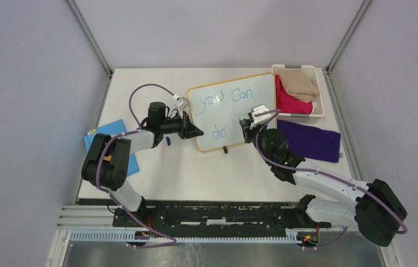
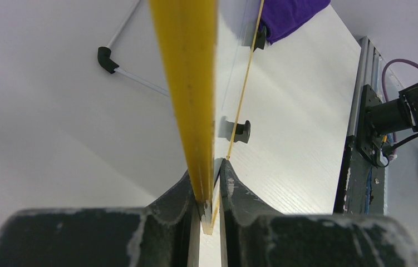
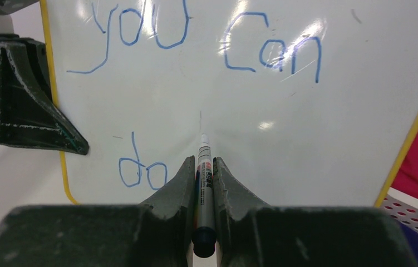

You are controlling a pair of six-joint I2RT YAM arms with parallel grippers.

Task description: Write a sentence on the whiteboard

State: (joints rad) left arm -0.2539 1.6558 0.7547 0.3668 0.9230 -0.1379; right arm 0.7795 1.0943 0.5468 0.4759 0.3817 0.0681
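The whiteboard (image 1: pixel 224 114) stands propped on its small black feet toward the back middle of the white surface (image 1: pixel 195 172), just left of a basket of clothes (image 1: pixel 301 92) and a purple cloth (image 1: pixel 309 142). The left end effector (image 2: pixel 210 173) is pinching the board's yellow-framed left edge, its jaws pressed onto the frame from both sides, which looks meant to steady the board against the push of writing. The right end effector (image 3: pixel 201 164) is pinched on a marker (image 3: pixel 204 172) whose tip points at the board's face, just right of the word "do" (image 3: pixel 142 172). Whether the tip touches the glossy face or sits a hair off it cannot be told. Of the sentence (image 3: pixel 273 53), "you Can" fills the upper line and "do" begins the lower one, all in thin blue strokes. By this reckoning the writing is well past halfway, with the last word yet to be written. The step in hand is starting that word in the bare stretch to the right of "do". The next move calls for light, even contact of the tip, small controlled strokes along the same baseline, and a firm hold from the left side so the board does not tip or slide.
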